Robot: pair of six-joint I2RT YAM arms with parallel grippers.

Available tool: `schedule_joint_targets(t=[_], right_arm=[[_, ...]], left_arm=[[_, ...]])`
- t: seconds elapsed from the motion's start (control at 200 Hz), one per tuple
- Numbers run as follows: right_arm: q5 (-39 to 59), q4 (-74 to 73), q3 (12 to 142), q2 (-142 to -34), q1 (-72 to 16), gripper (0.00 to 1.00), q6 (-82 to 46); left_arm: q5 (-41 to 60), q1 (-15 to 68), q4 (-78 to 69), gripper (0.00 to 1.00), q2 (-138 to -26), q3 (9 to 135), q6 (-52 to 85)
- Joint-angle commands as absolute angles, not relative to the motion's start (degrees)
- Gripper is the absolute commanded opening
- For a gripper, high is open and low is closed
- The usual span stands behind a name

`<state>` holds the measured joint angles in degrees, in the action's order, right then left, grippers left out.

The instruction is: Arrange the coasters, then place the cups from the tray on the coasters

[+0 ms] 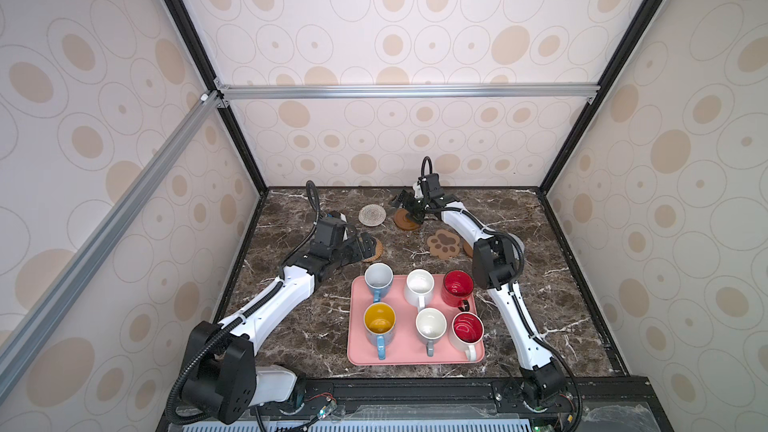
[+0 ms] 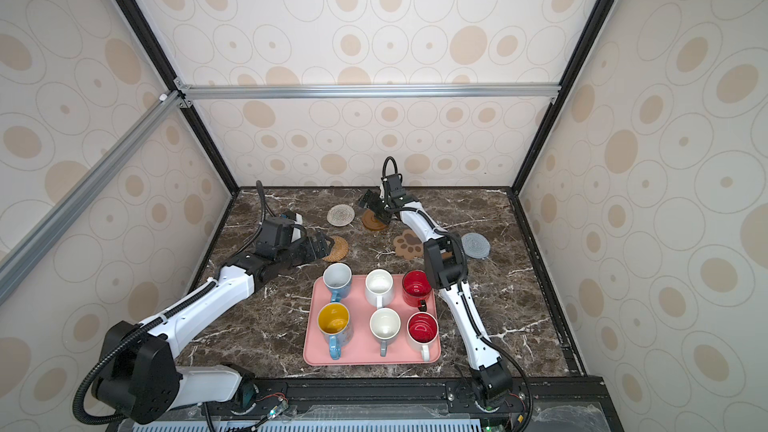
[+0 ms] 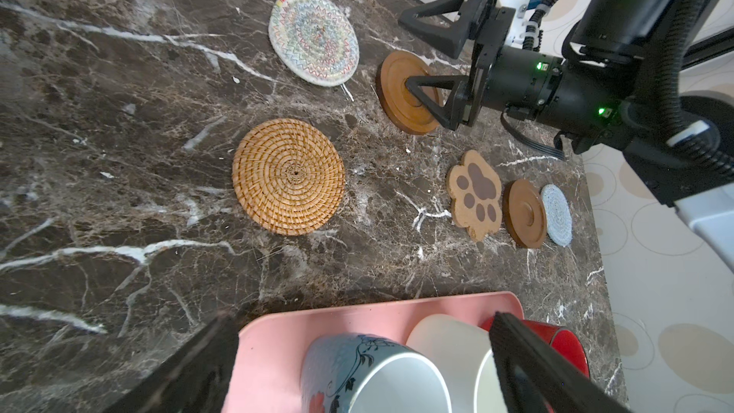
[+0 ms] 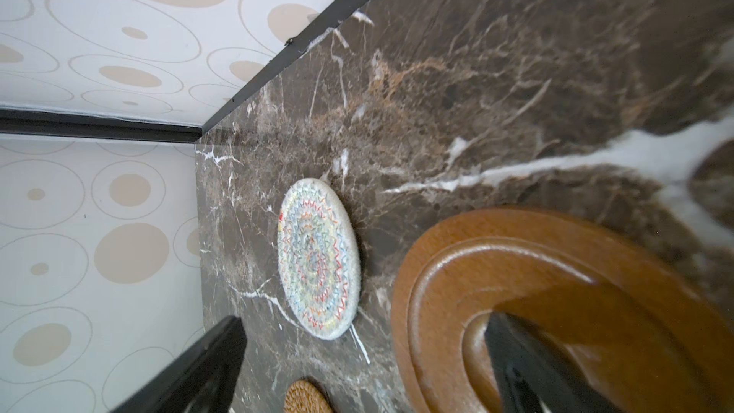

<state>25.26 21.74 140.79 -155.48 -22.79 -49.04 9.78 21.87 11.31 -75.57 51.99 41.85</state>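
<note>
The pink tray point(image 1: 415, 357) holds several cups in two rows, among them the blue cup with white inside point(image 1: 378, 277) at its far left. Beyond the tray lie the coasters: grey-white woven point(image 1: 372, 215), tan rattan point(image 3: 288, 176), brown paw point(image 1: 444, 243), a brown disc point(image 3: 524, 214) and a pale blue-grey one point(image 2: 475, 245). My right gripper point(image 1: 405, 209) is open at the back, one fingertip point(image 3: 413, 89) resting on the other brown disc point(image 1: 405, 220). My left gripper point(image 1: 365, 248) is open and empty, above the rattan coaster's edge near the blue cup point(image 3: 357, 371).
The dark marble table point(image 1: 299, 326) is enclosed by patterned walls with black frame posts on three sides. My right arm's elbow point(image 1: 494, 259) hangs over the coasters at the right. Bare marble lies left of the tray and along the back edge.
</note>
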Motion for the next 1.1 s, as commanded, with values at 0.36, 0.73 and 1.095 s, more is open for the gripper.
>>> schedule_joint_targets(t=[0.36, 0.73, 1.095], right_arm=[[25.7, 23.6, 139.4, -155.6, -22.5, 0.98, -49.3], [27.7, 20.1, 132.1, -144.2, -20.4, 0.99, -46.9], [26.4, 19.7, 119.1, -136.0, -18.1, 0.99, -43.3]], left_arm=[[8.6, 22.1, 11.8, 1.00, -73.2, 51.5, 43.1], [8.5, 22.2, 11.2, 1.00, -72.8, 50.9, 43.7], [8.1, 22.2, 10.8, 1.00, -72.2, 49.8, 44.5]])
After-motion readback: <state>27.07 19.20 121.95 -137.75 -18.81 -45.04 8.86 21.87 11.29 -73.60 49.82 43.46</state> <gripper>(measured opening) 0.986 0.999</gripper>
